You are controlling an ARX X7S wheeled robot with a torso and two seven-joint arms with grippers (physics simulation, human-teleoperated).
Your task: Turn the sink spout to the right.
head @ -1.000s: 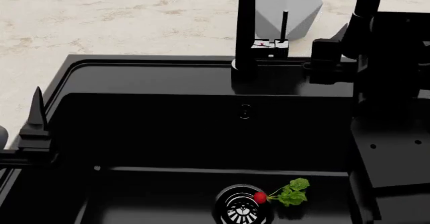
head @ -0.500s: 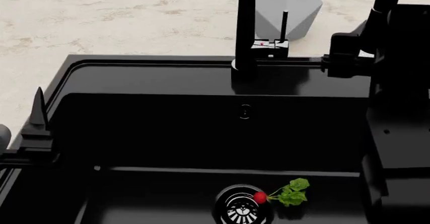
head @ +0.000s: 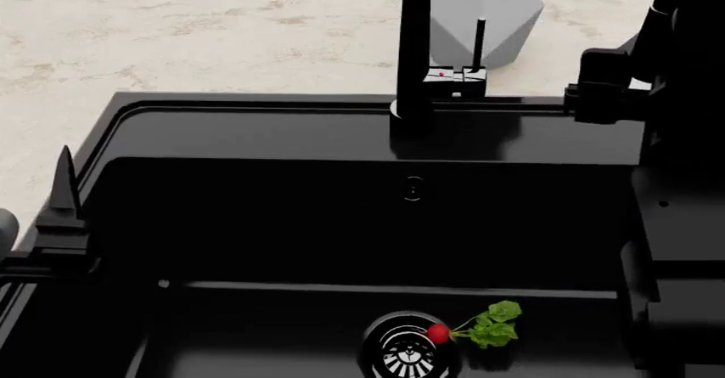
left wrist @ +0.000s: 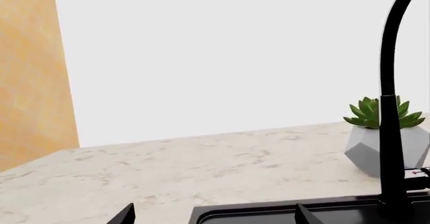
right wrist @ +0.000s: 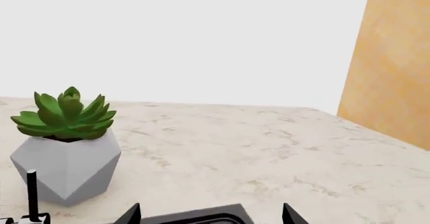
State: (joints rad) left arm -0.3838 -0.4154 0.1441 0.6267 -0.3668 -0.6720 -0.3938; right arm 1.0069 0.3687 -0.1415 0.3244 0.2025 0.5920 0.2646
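Note:
The sink spout (head: 413, 47) is a tall slim black tube standing on the back rim of the sink (head: 227, 110); in the left wrist view the sink spout (left wrist: 392, 148) rises and curves overhead. Its chrome-edged block (head: 460, 76) carries a thin lever (head: 480, 42). My right gripper (right wrist: 211, 217) is open over the sink's back right corner (right wrist: 201, 218), well to the right of the spout and touching nothing. My left gripper (left wrist: 215, 218) is open at the sink's left side, with one finger (head: 64, 187) showing in the head view.
A succulent in a grey faceted pot (head: 485, 13) stands on the marble counter (head: 204, 30) just behind the spout. A radish (head: 439, 333) lies by the drain (head: 405, 354). My right arm (head: 680, 191) covers the sink's right side. An orange wall (right wrist: 396, 58) stands at the right.
My right arm has moved to the right and further back, away from the spout. The spout, lever and left gripper have not moved.

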